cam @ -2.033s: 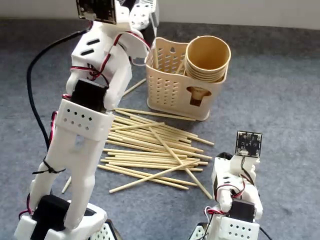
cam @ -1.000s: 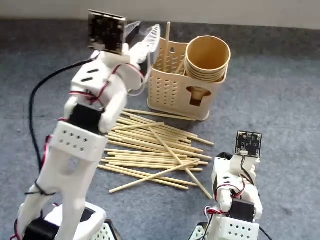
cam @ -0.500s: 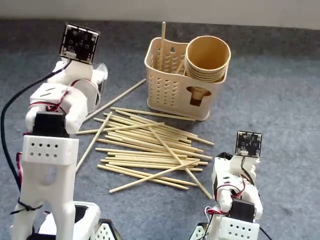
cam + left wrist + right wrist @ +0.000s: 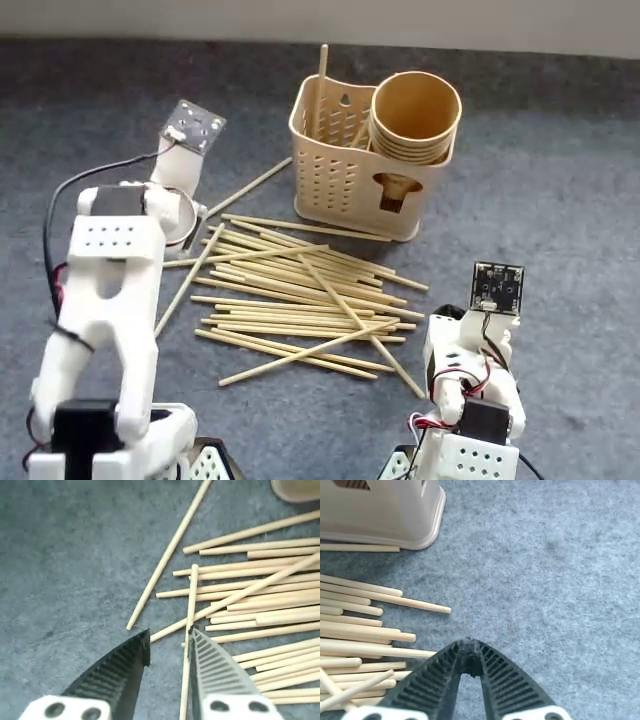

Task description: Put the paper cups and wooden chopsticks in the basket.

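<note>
Grey carpet | left gripper jaws apart, low over chopsticks, one stick beside its pale finger | right gripper pinched together, empty | basket holds cups.

You have 2 white plastic arms with black servo blocks. The left arm carries rows of small round holes, red-and-white wire bundles and a black cable. The left gripper has 1 black ribbed finger and 1 pale grey one; the right gripper has 2 black ribbed fingers.
</note>
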`<state>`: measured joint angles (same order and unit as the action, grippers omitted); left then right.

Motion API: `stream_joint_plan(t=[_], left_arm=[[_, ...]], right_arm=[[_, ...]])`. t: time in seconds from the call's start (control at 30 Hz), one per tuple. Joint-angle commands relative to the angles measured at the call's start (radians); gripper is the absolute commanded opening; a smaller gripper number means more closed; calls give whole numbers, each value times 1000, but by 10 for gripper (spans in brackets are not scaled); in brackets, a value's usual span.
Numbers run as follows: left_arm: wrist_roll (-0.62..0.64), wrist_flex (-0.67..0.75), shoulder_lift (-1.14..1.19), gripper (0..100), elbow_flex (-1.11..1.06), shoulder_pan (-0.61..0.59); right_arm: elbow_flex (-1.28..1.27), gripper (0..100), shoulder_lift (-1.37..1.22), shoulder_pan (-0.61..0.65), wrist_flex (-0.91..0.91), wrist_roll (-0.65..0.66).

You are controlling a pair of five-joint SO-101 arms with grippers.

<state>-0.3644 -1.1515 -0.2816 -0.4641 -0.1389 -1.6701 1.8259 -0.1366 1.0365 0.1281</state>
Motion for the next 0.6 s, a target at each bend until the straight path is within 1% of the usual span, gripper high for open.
stream_joint_plan(t=[0.0, 0.2, 0.4, 0.57], left_arm=[[-20, -5, 105, 136, 19, -16], [-26, 3, 245, 136, 19, -15], [-26, 5, 331, 136, 21, -39], [-26, 72, 364, 69, 15, -58]], right_arm=[[-114, 5, 12, 4, -22, 8], [-114, 5, 12, 4, -22, 8], [-114, 5, 12, 4, -22, 8], [-114, 5, 12, 4, -22, 8]])
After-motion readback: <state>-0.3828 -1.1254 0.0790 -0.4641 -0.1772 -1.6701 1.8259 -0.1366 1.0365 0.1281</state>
